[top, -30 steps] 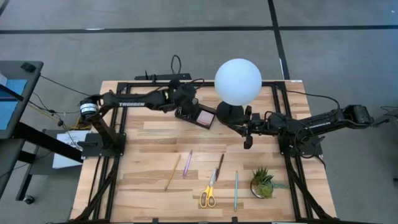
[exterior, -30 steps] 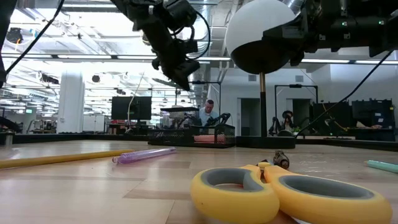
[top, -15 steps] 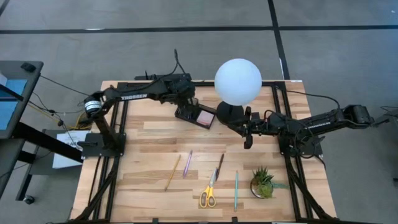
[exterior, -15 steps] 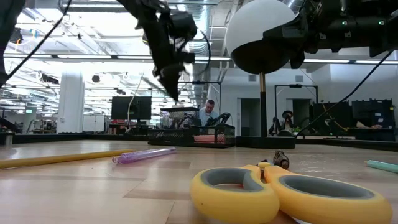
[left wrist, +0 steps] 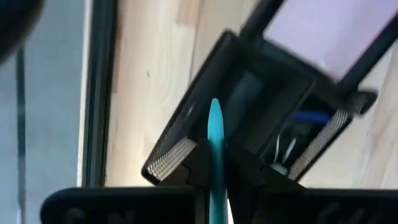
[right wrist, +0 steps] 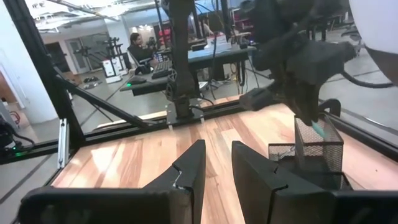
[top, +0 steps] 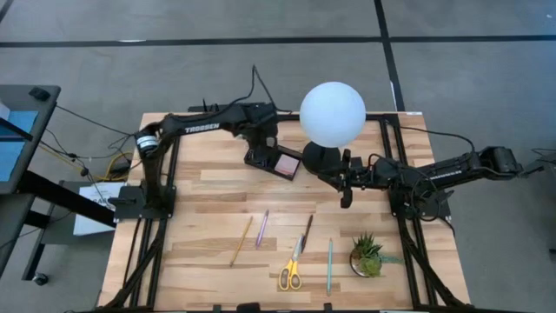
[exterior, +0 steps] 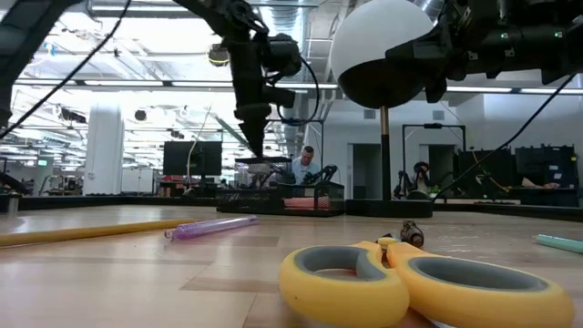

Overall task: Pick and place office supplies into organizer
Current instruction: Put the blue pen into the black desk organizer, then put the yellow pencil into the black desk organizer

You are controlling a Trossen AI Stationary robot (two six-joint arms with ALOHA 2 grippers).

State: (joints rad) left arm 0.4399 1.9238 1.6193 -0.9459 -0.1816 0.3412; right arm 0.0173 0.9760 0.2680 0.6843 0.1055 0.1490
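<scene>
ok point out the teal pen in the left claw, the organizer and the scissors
teal pen [left wrist: 215, 140]: left wrist view, on its shaft above the claw
organizer [top: 272, 161]: high view, on its black body
scissors [top: 290, 276]: high view, on the yellow handles

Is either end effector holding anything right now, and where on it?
The left end effector pinches a teal pen low on its shaft, tip over the organizer. The right end effector holds nothing.

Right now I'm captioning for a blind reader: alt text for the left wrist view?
The left gripper, shut on a thin teal pen, points it down over the open pen cup of a black mesh desk organizer on a pale wooden table; a pink sticky-note pad sits alongside.
</scene>
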